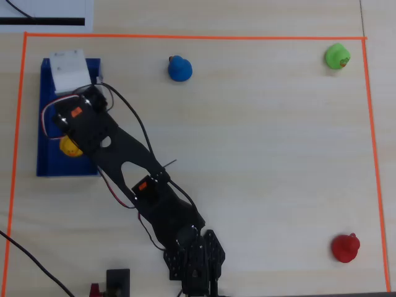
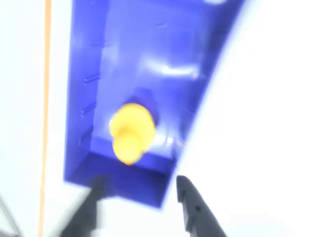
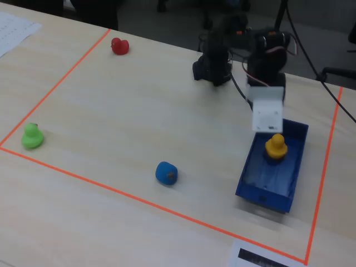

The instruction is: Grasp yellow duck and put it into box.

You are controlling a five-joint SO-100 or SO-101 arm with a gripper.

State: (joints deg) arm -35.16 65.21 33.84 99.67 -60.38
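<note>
Looking down the wrist view, I see the small rounded yellow rubber duck (image 2: pixel 131 132) sitting upright inside the long deep-blue low-walled box (image 2: pixel 86 106), just ahead of my gripper (image 2: pixel 143 195), whose jaws stand apart and empty. I judge the duck light, soft and a little slick; any regrasp should pinch the fat body, not the head.
</note>
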